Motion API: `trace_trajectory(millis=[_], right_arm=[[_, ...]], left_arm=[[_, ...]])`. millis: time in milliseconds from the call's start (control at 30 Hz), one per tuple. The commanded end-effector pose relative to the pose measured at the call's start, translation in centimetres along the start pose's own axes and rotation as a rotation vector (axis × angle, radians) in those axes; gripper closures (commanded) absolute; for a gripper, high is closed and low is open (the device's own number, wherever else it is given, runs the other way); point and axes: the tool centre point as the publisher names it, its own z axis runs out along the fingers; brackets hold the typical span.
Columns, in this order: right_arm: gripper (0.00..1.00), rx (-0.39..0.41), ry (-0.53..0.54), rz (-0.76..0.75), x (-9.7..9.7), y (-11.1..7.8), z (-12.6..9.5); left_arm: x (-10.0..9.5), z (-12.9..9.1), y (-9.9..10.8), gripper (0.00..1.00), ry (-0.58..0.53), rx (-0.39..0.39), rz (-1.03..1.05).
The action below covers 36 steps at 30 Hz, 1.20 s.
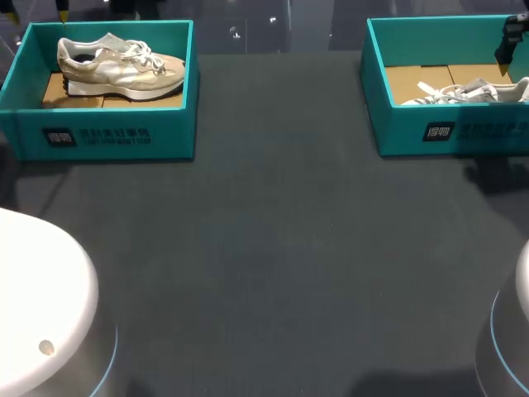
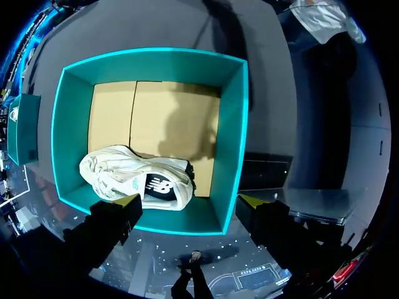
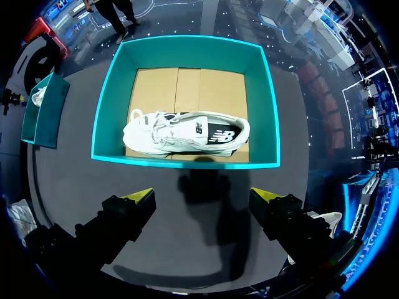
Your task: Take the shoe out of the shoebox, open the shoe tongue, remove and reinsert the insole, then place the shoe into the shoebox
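A cream shoe [image 1: 120,68] lies on its sole in the left teal shoebox [image 1: 107,136] at the table's far left. Seen from the left wrist, this shoe [image 2: 134,179] rests against one wall of the box [image 2: 232,124], and my left gripper [image 2: 191,202] hangs open above that wall's rim, holding nothing. A white shoe [image 1: 467,91] lies in the right teal shoebox [image 1: 446,132]. My right gripper [image 3: 204,198] is open and empty over the dark table, short of that box [image 3: 187,53] and its shoe [image 3: 187,132]. In the head view it [image 1: 508,45] hangs above the box's far right corner.
The dark grey table [image 1: 273,265] spreads between and in front of the two boxes. My arms' white bases [image 1: 41,314] stand at the near left and near right [image 1: 512,331] corners. Each wrist view shows the other box off to the side [image 3: 43,109].
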Motion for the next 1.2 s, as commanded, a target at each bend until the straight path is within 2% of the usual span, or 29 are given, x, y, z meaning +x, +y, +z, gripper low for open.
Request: trace_trajectory(millis=[33, 100, 467, 1100, 1200], right_arm=[[0.00, -0.002, 0.000, 0.000, 0.0, -0.1, 0.0], [0.00, -0.002, 0.000, 0.000, 0.0, -0.1, 0.0], [0.00, -0.002, 0.000, 0.000, 0.0, -0.1, 0.0], [0.00, -0.002, 0.000, 0.000, 0.0, -0.1, 0.0], [0.00, -0.002, 0.000, 0.000, 0.0, -0.1, 0.0]], left_arm=[[-0.2, 0.3, 1.0, 0.00, 0.006, 0.028, 0.006], [-0.3, 0.9, 1.5, 0.00, -0.004, 0.056, 0.020], [-0.4, 4.5, 3.7, 0.00, 0.004, 0.093, 0.041], [-1.1, 10.2, 3.7, 0.00, 0.055, 0.093, 0.109], [-1.3, 11.0, 4.0, 0.07, 0.055, 0.098, 0.114]])
